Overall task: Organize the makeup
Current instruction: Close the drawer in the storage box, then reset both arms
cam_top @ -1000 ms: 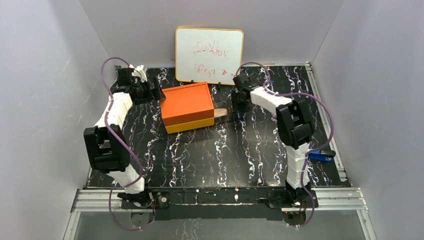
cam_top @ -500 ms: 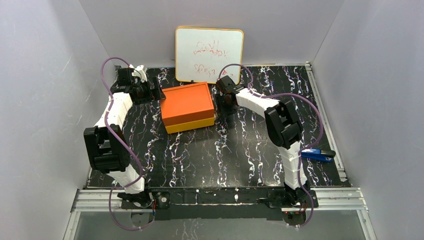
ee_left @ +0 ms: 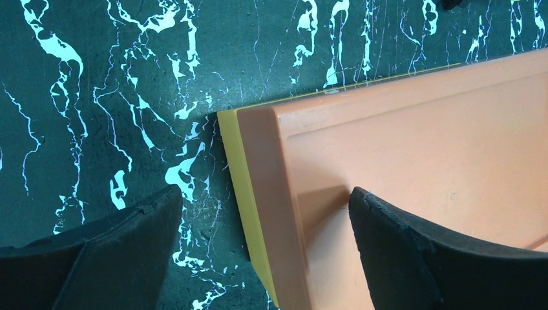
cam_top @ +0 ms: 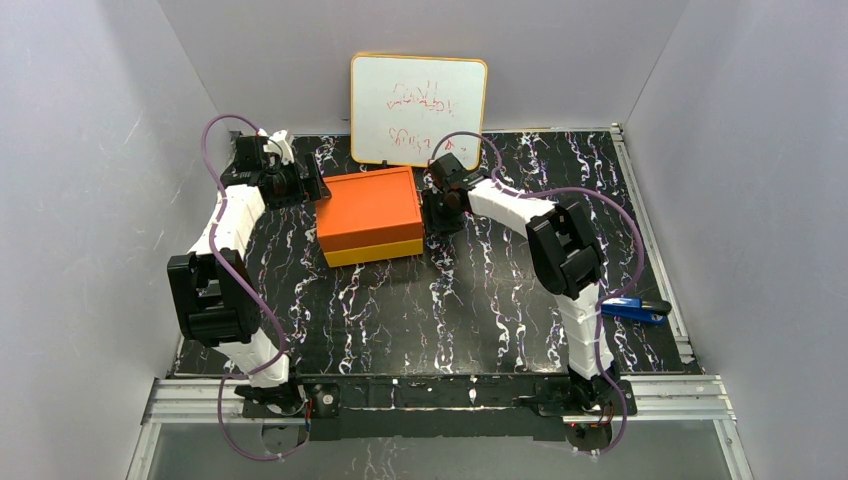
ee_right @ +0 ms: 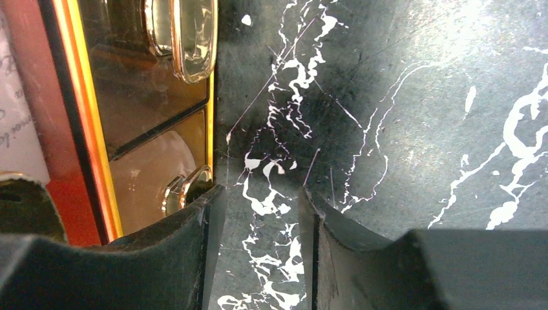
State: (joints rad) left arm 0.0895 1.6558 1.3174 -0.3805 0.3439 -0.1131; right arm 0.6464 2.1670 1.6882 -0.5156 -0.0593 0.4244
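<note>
Makeup: hard to make out. The only candidate is a pale rounded form (ee_right: 154, 169) behind the lower clear drawer front (ee_right: 139, 194), seen in the right wrist view; which piece it is cannot be told. The overhead view shows no drawer contents. Orange box (cam_top: 370, 203) on a yellow base, rear centre of the black marbled tabletop (cam_top: 450, 300); its drawer side faces right and is cut off at the frame edge in the wrist view. Right end effector (ee_right: 258, 194): fingers a little apart with bare tabletop between them, gripping nothing, just beside the drawer front, the left finger (ee_right: 187, 245) close under the lower knob (ee_right: 184, 186). Left end effector (ee_left: 265, 200): fingers wide apart and empty, straddling the box's left edge. Whiteboard (cam_top: 418, 108) behind, its writing illegible. Blue stapler (cam_top: 640, 310) at the right edge, partly behind the right arm.
</note>
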